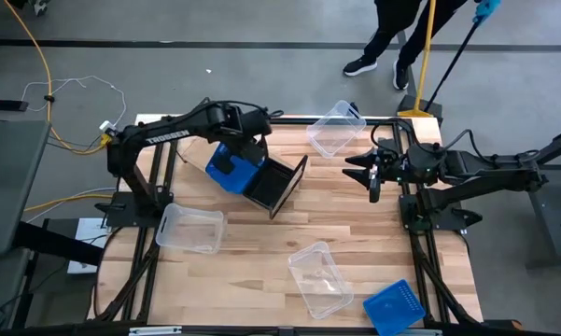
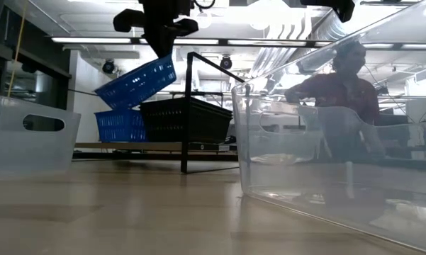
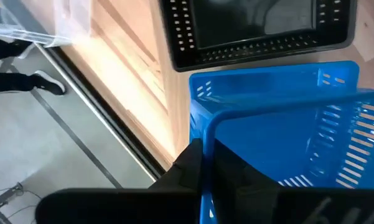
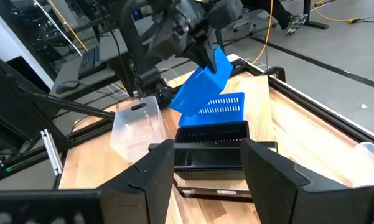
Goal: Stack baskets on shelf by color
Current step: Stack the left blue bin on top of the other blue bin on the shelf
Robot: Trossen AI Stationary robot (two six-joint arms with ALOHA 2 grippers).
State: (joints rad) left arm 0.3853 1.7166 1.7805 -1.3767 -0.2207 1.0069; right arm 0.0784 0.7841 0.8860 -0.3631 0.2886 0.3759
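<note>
Baskets, blue: one held tilted (image 1: 226,161) in the air by the left gripper (image 1: 245,145), whose fingers are clamped on its rim; it hangs just above a second blue basket (image 2: 122,125) that sits on the shelf (image 1: 289,183). A third blue basket (image 1: 393,305) lies alone at the table's near right corner, well apart from the others.

Baskets, black: slatted black basket (image 2: 186,119) inside the shelf, beside the seated blue one; in the left wrist view its rim shows just beyond the held basket.

Baskets, clear: one (image 1: 336,128) at the far edge of the table, near the right gripper; one (image 1: 189,227) on the left side near the left arm's base; one (image 1: 320,278) toward the near middle.

Shelf: wood panels in a thin black frame, standing on the wooden table (image 1: 355,210) left of centre.

Right gripper (image 1: 362,170): jaws parted, nothing between them, poised over the right side of the table and facing the shelf.

Beyond the table: a person (image 1: 392,37) standing on the floor with a broom (image 1: 424,56).
</note>
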